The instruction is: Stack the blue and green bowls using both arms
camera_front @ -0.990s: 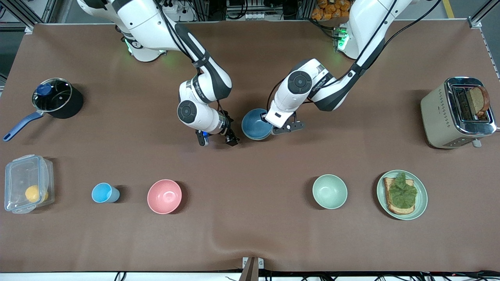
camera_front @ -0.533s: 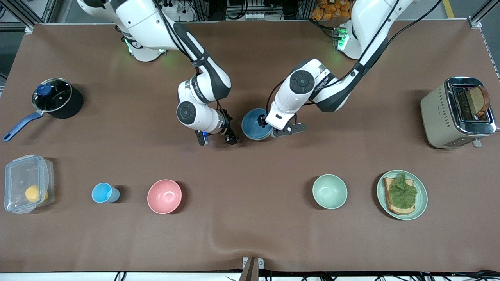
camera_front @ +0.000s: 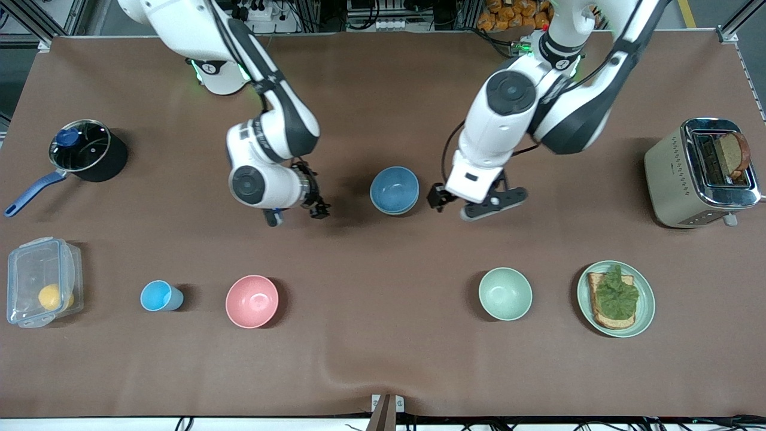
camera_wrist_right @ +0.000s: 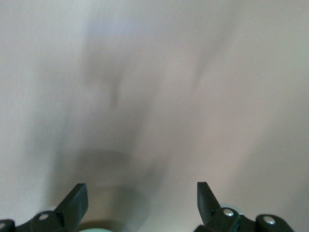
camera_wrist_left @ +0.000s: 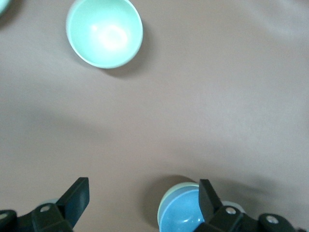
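Brown cloth-covered tabletop (camera_front: 383, 359), slightly rumpled near the front edge, with metal framing and cable clutter along the robots' end of the room. Blue bowl (camera_front: 394, 190) sitting mid-table, nested in the green bowl (camera_wrist_left: 170, 197), whose pale rim just peeks out underneath in the left wrist view. So, stacked already.

Left gripper (camera_front: 477, 203) up in the air just beside the stack, toward the left arm's end, fingers (camera_wrist_left: 77, 197) spread wide and holding nothing. Right gripper (camera_front: 296, 213) also lifted, over bare cloth toward the right arm's end of the stack, fingers (camera_wrist_right: 75, 200) released too, nothing between them.

Rest of the spread: mint bowl (camera_front: 505, 293) and plate with toast and a leaf (camera_front: 616, 299) nearer the camera, toward the left arm's end. Toaster (camera_front: 700, 172) with a slice poking out, at that same end. Pink bowl (camera_front: 252, 301), small blue cup (camera_front: 160, 296) and clear lidded box (camera_front: 42, 281) with something yellow inside, lined up toward the right arm's end. Black pot with glass lid (camera_front: 84, 151) farther back at that end.
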Robot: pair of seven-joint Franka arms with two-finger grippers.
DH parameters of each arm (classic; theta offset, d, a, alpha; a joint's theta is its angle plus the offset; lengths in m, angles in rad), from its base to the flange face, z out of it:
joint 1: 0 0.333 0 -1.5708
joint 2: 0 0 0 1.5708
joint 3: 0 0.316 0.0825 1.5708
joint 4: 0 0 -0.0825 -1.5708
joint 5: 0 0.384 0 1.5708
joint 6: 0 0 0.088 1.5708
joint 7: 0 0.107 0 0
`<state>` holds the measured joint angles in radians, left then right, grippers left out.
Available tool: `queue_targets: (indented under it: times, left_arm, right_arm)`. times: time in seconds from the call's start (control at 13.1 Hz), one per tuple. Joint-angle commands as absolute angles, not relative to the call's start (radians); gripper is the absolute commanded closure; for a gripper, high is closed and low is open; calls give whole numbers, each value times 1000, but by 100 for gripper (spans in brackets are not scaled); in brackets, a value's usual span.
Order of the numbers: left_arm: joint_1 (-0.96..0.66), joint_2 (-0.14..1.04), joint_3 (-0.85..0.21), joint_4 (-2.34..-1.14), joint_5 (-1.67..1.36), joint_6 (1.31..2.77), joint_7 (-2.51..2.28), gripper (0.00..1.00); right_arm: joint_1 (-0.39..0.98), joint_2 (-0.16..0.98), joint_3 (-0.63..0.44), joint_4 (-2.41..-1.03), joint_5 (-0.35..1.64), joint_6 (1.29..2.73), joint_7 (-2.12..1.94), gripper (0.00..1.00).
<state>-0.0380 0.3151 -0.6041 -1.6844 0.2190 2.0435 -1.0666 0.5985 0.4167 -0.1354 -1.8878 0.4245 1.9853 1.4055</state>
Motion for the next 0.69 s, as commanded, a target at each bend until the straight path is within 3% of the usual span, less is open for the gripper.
queue_targets:
  times: [0.0, 0.15, 0.46, 0.61]
  left_arm:
    - [-5, 325, -607, -1597, 249, 1956, -1037, 0]
    - [67, 290, -603, -1583, 244, 1910, -932, 0]
    - [46, 155, -393, -1583, 155, 1798, -535, 0]
    - [16, 100, -254, -1580, 59, 1752, -357, 0]
  right_arm:
    - [597, 345, -228, -1902, 399, 1864, 1275, 0]
    - [597, 315, -311, -1895, 399, 1771, 1169, 0]
    - [575, 293, -460, -1852, 376, 1634, 912, 0]
    - [441, 295, -440, -1787, 327, 1554, 751, 0]
